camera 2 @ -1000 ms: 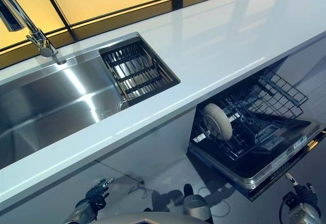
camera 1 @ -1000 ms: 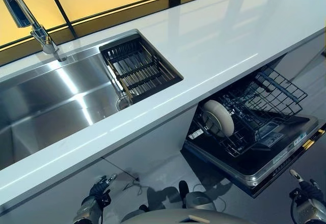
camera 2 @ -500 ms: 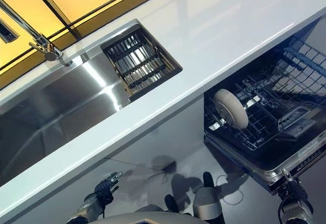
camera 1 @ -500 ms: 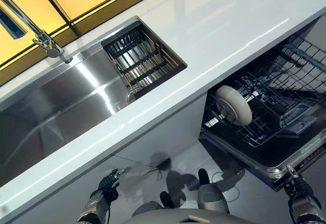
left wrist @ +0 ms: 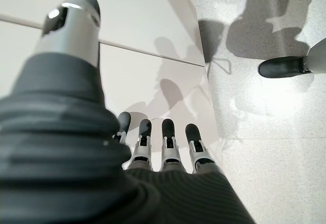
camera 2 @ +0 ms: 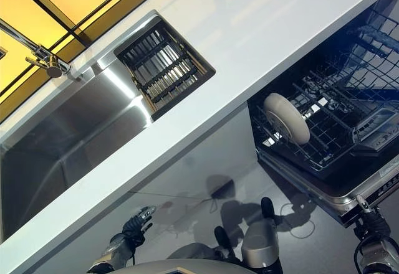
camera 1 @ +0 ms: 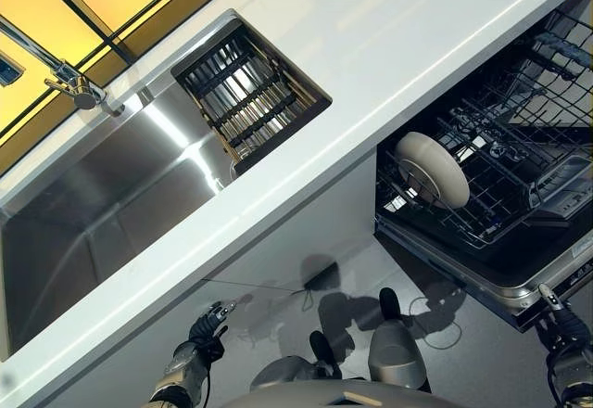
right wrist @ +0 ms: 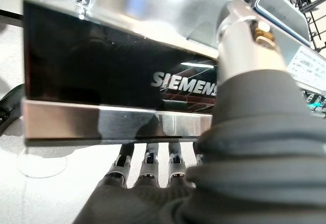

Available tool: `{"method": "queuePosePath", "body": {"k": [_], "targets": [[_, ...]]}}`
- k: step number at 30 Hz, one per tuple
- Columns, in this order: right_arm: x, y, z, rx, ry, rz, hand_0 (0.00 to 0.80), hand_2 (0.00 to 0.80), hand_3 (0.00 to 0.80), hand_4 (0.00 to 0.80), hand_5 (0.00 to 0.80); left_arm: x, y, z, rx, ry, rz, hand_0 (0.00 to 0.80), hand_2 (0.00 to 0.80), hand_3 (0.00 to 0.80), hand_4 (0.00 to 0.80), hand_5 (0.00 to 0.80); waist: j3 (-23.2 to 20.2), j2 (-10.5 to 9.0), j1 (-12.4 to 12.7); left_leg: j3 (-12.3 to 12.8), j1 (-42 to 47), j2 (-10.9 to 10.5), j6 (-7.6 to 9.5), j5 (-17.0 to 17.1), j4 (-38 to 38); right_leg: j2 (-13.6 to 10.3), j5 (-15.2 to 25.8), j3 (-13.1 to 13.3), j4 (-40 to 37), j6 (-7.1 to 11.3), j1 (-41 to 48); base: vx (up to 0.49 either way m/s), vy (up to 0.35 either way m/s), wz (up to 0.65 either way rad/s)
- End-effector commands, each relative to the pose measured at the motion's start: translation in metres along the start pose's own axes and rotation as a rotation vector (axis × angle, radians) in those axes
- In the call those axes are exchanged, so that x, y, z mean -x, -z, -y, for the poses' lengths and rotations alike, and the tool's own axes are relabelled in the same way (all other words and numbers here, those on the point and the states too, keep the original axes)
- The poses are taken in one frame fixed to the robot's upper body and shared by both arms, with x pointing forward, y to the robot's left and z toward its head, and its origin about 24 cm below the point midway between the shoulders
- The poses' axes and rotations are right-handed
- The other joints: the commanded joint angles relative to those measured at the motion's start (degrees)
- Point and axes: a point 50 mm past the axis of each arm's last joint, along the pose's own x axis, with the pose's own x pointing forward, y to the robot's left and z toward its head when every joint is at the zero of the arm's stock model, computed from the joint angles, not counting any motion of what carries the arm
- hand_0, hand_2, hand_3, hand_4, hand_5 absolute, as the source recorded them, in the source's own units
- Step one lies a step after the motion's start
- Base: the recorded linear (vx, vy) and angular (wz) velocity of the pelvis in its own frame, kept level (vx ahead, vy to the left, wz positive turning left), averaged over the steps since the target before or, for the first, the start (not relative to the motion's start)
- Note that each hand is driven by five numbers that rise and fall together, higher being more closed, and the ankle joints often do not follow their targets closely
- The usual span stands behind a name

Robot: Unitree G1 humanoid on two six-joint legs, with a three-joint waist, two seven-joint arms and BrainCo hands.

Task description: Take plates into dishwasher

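- Right hand (right wrist: 153, 183) reaches under the edge of the open dishwasher door (right wrist: 117, 76), fingers straight beneath it, gripping nothing.
- Left hand (left wrist: 163, 152) hangs low, fingers relaxed, empty.
- One plate (camera 1: 432, 168) stands upright in the dishwasher rack (camera 1: 519, 148), below the white counter (camera 1: 371, 46).

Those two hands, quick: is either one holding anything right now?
Left hand: open, fingers straight, holding nothing, down by the cabinet front.
Right hand: open, holding nothing, fingers reaching under the dishwasher door edge.
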Motion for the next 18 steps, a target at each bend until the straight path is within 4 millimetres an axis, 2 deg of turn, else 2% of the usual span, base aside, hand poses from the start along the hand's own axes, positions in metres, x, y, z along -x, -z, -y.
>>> {"method": "queuePosePath", "body": {"k": [1, 5, 7, 14, 18], "targets": [[-0.019, -0.047, -0.106, 0.085, -0.452, 0.187, 0.000, 0.000, 0.000, 0.000, 0.000, -0.002, -0.014, 0.005, -0.030, 0.024, 0.058, 0.000, 0.000, 0.000, 0.000, 0.000, -3.20, -2.39, 2.00, -2.36, -3.30, -4.74, 1.70, -2.98, 5.17, -1.88, -10.98, -0.66, 12.19, 0.78, -1.21, 0.034, 0.002, 0.00], [-0.015, -0.062, -0.126, 0.130, -0.539, 0.240, 0.000, 0.000, 0.000, 0.000, 0.000, 0.000, -0.009, 0.004, -0.040, 0.022, 0.044, 0.000, 0.000, 0.000, 0.000, 0.000, -3.92, -2.97, 2.20, -2.42, -2.76, -4.81, 1.76, -3.25, 5.29, -2.04, -10.87, -0.74, 11.86, 0.88, -0.52, 0.047, 0.004, -0.12], [-0.011, -0.079, -0.142, 0.154, -0.599, 0.286, 0.000, 0.000, 0.000, 0.000, 0.000, 0.001, -0.006, 0.002, -0.042, 0.015, 0.034, 0.000, 0.000, 0.000, 0.000, 0.000, -4.57, -3.25, 2.30, -2.20, -2.17, -4.66, 1.77, -3.48, 5.41, -2.18, -10.92, -0.70, 11.74, 0.92, 0.17, 0.073, 0.005, -0.10], [-0.002, -0.114, -0.183, 0.146, -0.694, 0.379, 0.000, 0.000, 0.000, 0.000, 0.000, 0.003, -0.001, -0.002, -0.040, -0.005, 0.000, 0.000, 0.000, 0.000, 0.000, 0.000, -6.60, -3.55, 3.37, -2.15, -1.56, -4.26, 1.64, -3.64, 5.71, -2.12, -10.64, -0.69, 10.76, 0.93, 1.83, 0.065, -0.010, -0.05], [0.000, -0.123, -0.197, 0.137, -0.709, 0.401, 0.000, 0.000, 0.000, 0.000, 0.000, 0.004, 0.003, -0.006, -0.038, -0.018, -0.011, 0.000, 0.000, 0.000, 0.000, 0.000, -7.31, -3.98, 4.10, -2.41, -1.10, -4.07, 1.62, -3.57, 5.41, -2.03, -10.64, -1.06, 10.11, 0.95, 2.85, 0.049, -0.028, -0.03]]}}
